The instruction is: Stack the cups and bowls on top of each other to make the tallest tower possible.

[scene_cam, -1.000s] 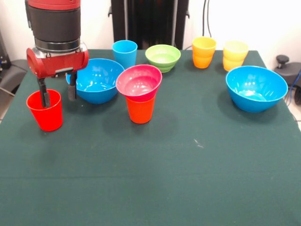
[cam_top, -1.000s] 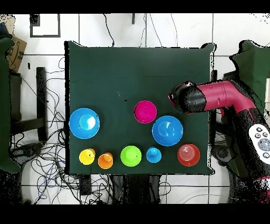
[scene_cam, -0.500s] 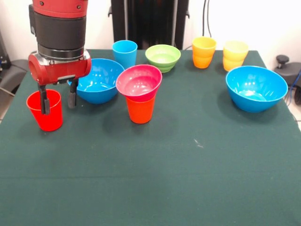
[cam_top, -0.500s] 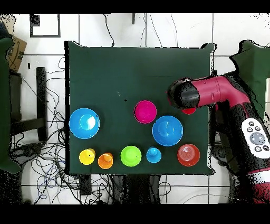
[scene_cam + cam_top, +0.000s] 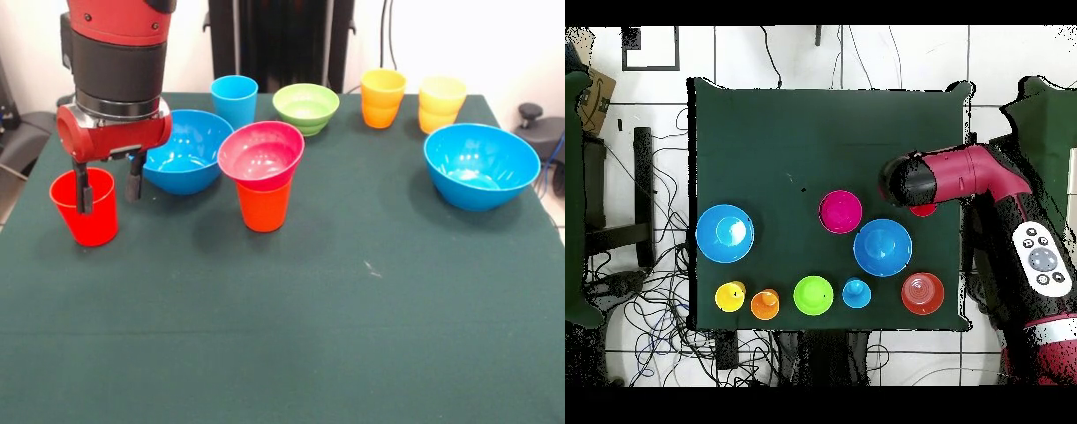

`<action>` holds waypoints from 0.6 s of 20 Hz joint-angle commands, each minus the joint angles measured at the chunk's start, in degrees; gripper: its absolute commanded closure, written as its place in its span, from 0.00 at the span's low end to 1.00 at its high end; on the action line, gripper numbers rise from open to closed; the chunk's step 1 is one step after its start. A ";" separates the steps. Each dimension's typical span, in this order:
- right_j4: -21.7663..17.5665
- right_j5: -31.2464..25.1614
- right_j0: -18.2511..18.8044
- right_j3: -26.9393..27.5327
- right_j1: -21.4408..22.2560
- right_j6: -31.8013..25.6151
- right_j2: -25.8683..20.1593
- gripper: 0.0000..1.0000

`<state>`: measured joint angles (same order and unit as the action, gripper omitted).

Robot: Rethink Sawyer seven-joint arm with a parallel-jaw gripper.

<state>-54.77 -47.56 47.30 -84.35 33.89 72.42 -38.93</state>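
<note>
We note the pincer (image 5: 107, 183) hanging over the red cup (image 5: 84, 207) at the table (image 5: 353, 336) edge. One finger (image 5: 83, 190) shows in front of the cup's wall, at or just inside its rim (we cannot settle which from this view); the other finger stands outside, in the gap between the cup and the near blue bowl (image 5: 184, 150). The fingers are spread apart and appear to clamp nothing.

The relation that matters: the cup sits slightly off the pincer's centre, toward the table edge, upright, mouth up, its long axis vertical and roughly in line with the fingers. We judge that a small sideways shift plus a descent would let the fingers straddle one wall of the cup; too little shift and the outer finger may foul the blue bowl.

Arm pose: the wrist is slightly tilted, tool pointing not quite straight down. In the overhead view the arm reaches across the table's right edge, and only a sliver of red cup peeks out beside the wrist.

Rest of the field: the only stack so far is a pink bowl (image 5: 261, 155) set on an orange cup (image 5: 263, 205), mid-table, well apart from the pincer. Blue cup (image 5: 234, 100), green bowl (image 5: 305, 107), two yellow-orange cups (image 5: 382, 98) and a second blue bowl (image 5: 481, 164) stand loose (unstacked).
</note>
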 commanded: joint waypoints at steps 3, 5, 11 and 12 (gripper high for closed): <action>-1.55 -8.72 -4.49 3.99 -1.25 -3.17 7.02 0.00; -1.38 -8.65 -5.04 4.22 -0.96 -2.74 7.55 0.00; -1.21 -7.85 -6.33 4.51 -0.46 -1.95 9.20 0.00; -1.11 -7.69 -6.42 4.37 -0.31 -1.90 9.43 0.00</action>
<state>-54.73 -50.15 43.44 -82.51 33.98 72.42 -33.68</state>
